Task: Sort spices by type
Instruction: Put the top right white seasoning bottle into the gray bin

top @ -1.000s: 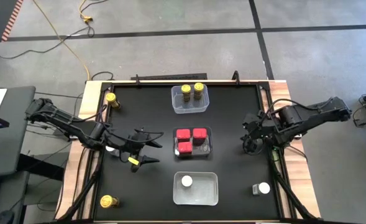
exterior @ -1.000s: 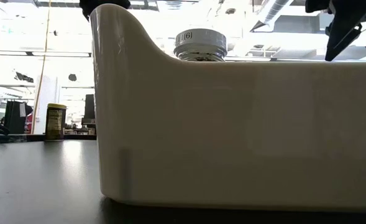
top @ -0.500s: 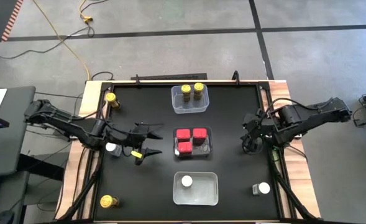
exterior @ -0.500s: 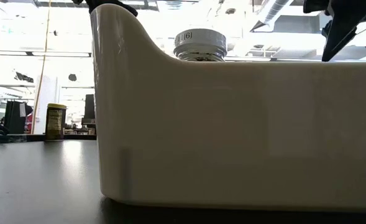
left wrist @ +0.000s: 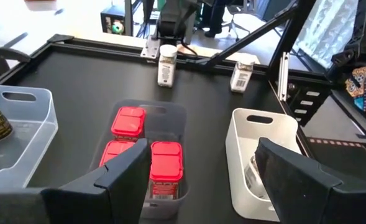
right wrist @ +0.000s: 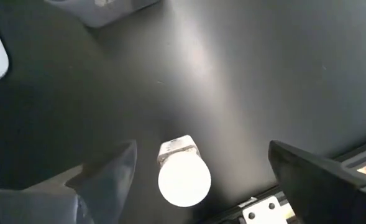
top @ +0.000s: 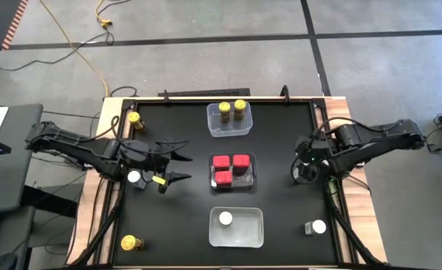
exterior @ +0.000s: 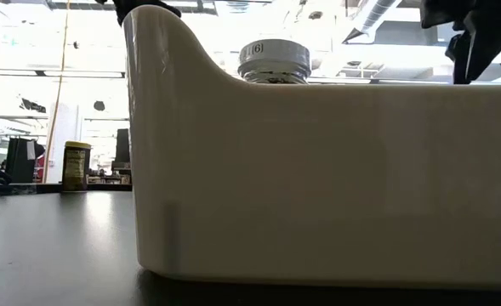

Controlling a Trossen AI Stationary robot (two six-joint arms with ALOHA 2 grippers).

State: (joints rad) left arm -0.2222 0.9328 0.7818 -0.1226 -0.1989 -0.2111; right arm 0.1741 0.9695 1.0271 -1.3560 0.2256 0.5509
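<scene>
The right gripper (top: 303,174) is held at the right side of the table (top: 281,135), fingers spread wide and empty, directly above an upright white-capped jar (right wrist: 184,180). That jar stands on the mat close to the right edge rail. In the high view it is hidden under the gripper.

The left gripper (top: 184,168) waits left of centre, jaws parted and holding nothing.

Three tubs are set in a row down the middle. The far tub (top: 230,133) holds two yellow-capped jars (top: 232,110), the middle tub (top: 253,171) three red tins (top: 222,162). The near tub (top: 236,211) holds one white-capped jar (top: 225,219) and is judged to be the destination.

Procedure, as judged:
1. The gripper is to be lowered straight down, with the jar kept centred between the fingers.
2. The jaws are to be closed on the jar body below the cap, not on the cap rim, which may slip.
3. The edge rail is to be kept clear of the outer finger.
4. The jar is to be lifted above the tub wall before it is carried across.
</scene>
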